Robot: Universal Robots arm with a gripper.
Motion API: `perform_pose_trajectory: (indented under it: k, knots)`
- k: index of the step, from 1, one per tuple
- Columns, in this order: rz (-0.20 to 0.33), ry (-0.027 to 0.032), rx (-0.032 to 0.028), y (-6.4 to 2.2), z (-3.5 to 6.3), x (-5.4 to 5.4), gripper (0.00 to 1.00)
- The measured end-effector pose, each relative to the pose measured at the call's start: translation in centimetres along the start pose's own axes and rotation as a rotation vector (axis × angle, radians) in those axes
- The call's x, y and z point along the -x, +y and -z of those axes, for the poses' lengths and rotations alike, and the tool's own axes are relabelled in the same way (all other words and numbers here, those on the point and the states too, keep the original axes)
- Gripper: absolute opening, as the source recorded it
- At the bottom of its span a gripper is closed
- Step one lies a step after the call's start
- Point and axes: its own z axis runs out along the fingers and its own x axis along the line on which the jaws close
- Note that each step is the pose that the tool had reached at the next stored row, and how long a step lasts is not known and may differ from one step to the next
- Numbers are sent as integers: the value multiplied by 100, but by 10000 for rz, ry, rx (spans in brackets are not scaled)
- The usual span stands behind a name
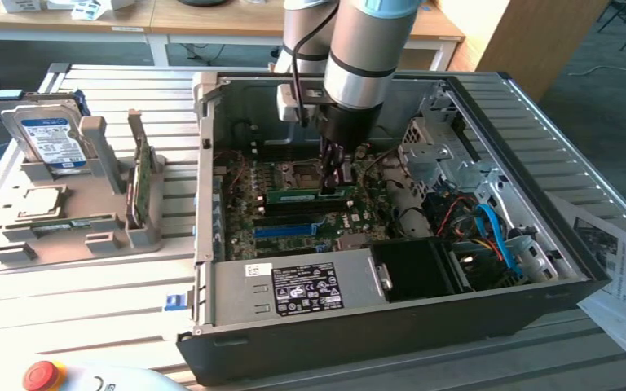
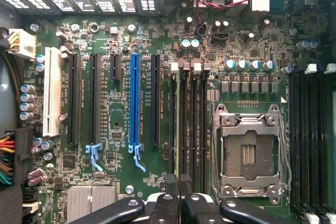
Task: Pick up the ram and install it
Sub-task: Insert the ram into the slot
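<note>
Gripping ram, pincer inside computer case

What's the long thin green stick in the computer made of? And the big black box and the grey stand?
The long thin green ram stick looks like circuit board, matt green with dark bits. The big black computer box is probably painted sheet metal: thin folded edges, bare grey inside. The grey stand is likely moulded plastic, dull and even.
</note>
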Motion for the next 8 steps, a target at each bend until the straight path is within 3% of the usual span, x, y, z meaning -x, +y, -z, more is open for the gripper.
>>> perform_pose_trajectory:
  k: [8]
  knots:
    - [0,-3,-1,-1,-11,-2,11]
